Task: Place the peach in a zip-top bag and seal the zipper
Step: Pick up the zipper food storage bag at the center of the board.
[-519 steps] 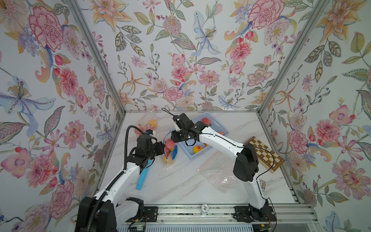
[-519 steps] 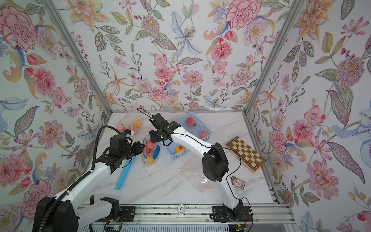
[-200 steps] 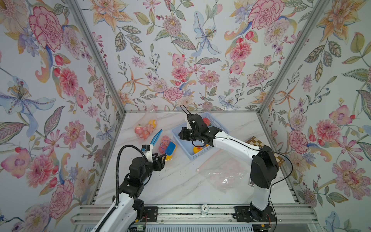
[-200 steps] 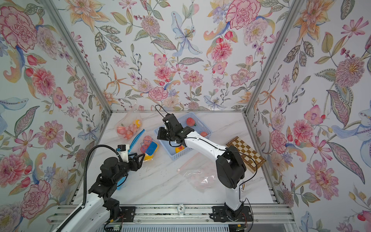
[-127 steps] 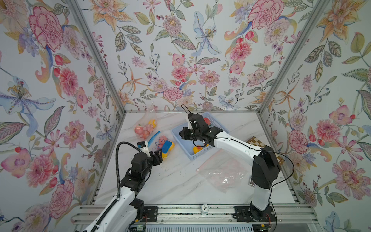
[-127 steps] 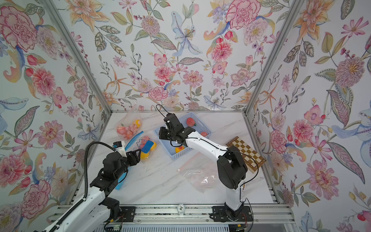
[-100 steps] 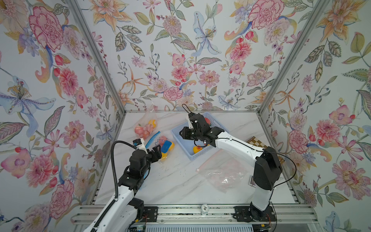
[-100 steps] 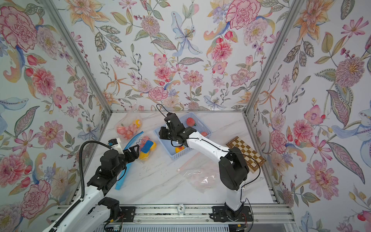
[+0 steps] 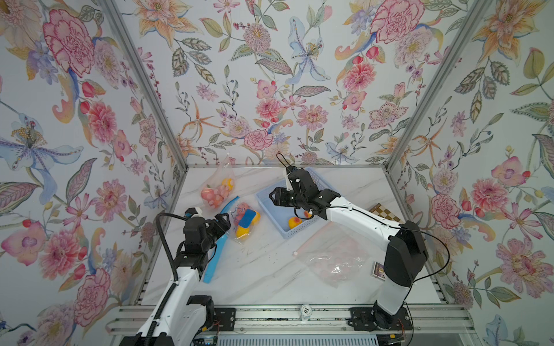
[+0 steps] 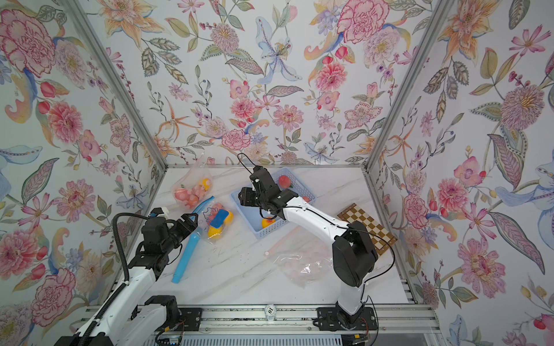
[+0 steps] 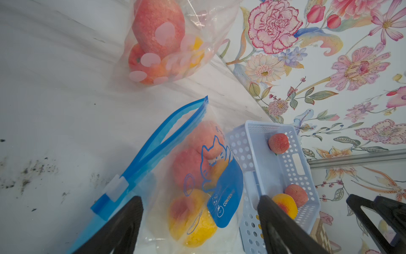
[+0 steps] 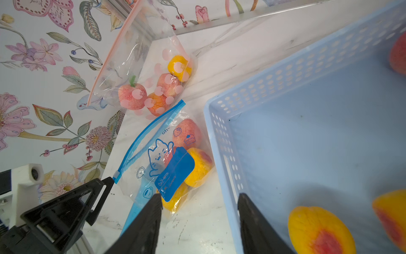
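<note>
Hanging over a marble table (image 9: 254,269) walled in floral wallpaper (image 9: 269,90), both pairs of jaws gape empty.

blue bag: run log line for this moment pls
blue bag: peaches inside, zipper part open | left gripper: open, near slider | right gripper: open, over basket edge

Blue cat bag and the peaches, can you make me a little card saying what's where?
Cat bag: beside the basket, peaches inside
Zipper: partly open, slider near one end
Basket: four loose peaches
Spotted bag: more peaches, near the back corner
Left gripper: fingers open, empty
Right gripper: fingers open, empty
</note>
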